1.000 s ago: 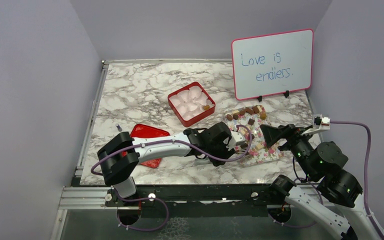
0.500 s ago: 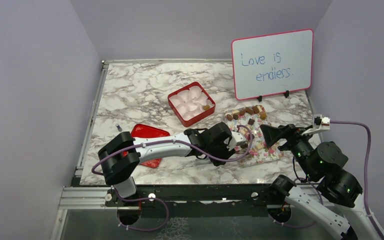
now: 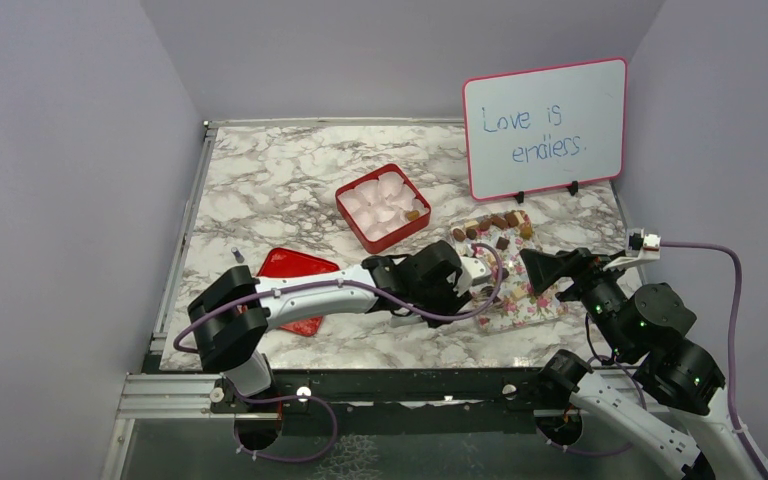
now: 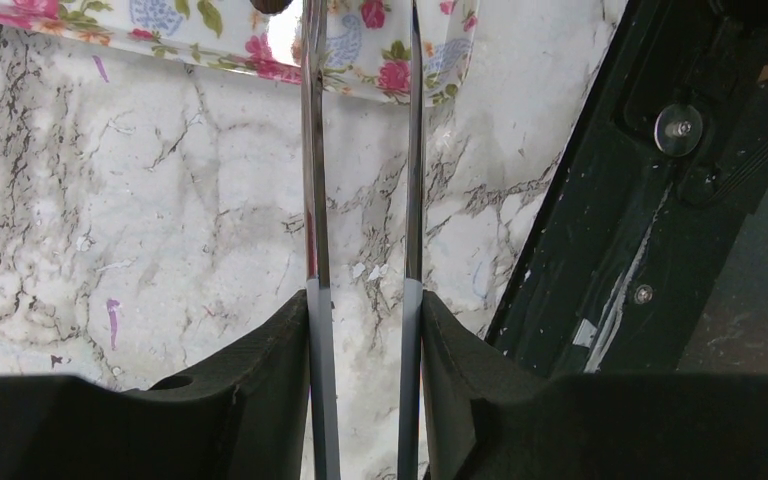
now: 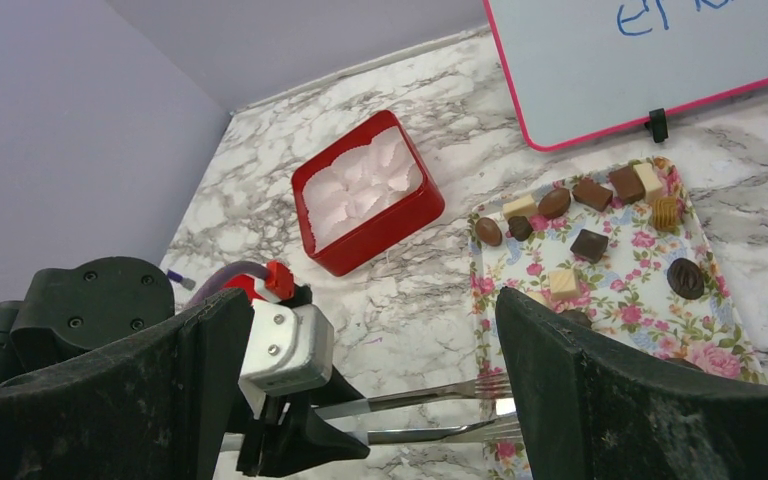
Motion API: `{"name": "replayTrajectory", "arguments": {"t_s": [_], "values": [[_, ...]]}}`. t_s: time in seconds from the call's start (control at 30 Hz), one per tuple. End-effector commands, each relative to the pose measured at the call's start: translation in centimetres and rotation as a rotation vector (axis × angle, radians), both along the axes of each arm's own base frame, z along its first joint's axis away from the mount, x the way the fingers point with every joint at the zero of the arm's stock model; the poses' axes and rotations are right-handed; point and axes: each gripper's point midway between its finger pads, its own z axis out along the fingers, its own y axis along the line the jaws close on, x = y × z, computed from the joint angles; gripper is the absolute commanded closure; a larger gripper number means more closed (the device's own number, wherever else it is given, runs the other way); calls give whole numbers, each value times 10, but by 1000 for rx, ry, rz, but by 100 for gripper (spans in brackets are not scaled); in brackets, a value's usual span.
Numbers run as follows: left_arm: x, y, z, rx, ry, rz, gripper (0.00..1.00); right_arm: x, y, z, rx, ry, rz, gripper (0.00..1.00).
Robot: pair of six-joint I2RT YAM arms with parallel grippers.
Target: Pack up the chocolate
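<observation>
The chocolate is several small dark, light brown and cream pieces on a flowered tray. One more piece lies in a red box of white paper cups. My left gripper is shut on metal tongs, whose two blades stand apart and reach over the tray's left edge. A dark piece shows beside the left blade; the tips are hidden. My right gripper hangs open above the tray's near right side, nothing between its fingers.
A red lid lies on the marble table partly beneath my left arm. A whiteboard with blue writing stands behind the tray. The table's black front rail runs in front of the tongs.
My left arm has shifted slightly left and back with the tongs, and its jaws have squeezed them a little. The right arm has not moved.
</observation>
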Motion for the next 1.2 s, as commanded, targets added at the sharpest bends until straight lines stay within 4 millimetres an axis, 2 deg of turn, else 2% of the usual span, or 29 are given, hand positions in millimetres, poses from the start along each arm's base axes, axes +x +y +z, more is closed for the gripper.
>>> {"name": "replayTrajectory", "arguments": {"t_s": [0.0, 0.13, 0.27, 0.6, 0.9, 1.17], "values": [[19, -14, 51, -134, -50, 67, 68, -1, 1, -1, 13, 3, 4, 3], [34, -5, 65, -140, -61, 126, 68, -1, 1, 0, 16, 2, 7, 3], [56, 13, 80, -148, -66, 212, 68, -2, 0, -1, 17, -1, 5, 3], [113, 86, 101, -149, -62, 457, 68, -1, 2, -3, 15, 5, 9, 3], [140, 146, 99, -96, -44, 653, 68, -1, 3, -3, 16, 4, 14, 3], [147, 168, 86, -77, -6, 707, 68, 1, 7, -4, 15, 9, 23, 3]]}}
